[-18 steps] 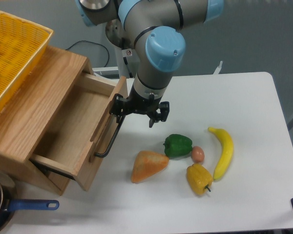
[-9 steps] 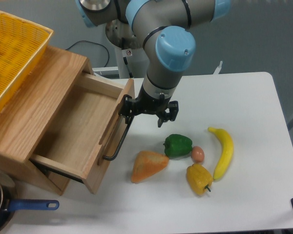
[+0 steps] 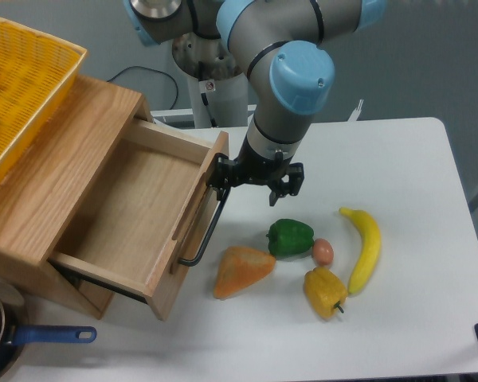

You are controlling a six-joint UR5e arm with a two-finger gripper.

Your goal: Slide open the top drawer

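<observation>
At the upper left of the frame a yellow mesh basket (image 3: 20, 95) is seen resting on top of an oak cabinet (image 3: 60, 171). In the lower left corner a dark pan with a blue handle (image 3: 32, 336) is partly cut off by the frame edge. The top drawer (image 3: 135, 215) is found left of centre, pulled well out of the cabinet, its plain wooden inside exposed and its front panel angled toward the lower middle of the frame. A long black bar handle (image 3: 203, 239) is carried on that front panel. The pincer (image 3: 255, 177) is placed just above centre, at the upper end of the handle; one black finger is seen close against the bar, but whether the bar is clamped cannot be told. On the white bench (image 3: 398, 318), right of the drawer, an orange wedge-shaped item (image 3: 240, 270) is laid, followed by a green pepper (image 3: 290, 237), a small brown egg-like piece (image 3: 323, 251), a yellow pepper (image 3: 324, 291) and a banana (image 3: 365, 247) at the right.
</observation>
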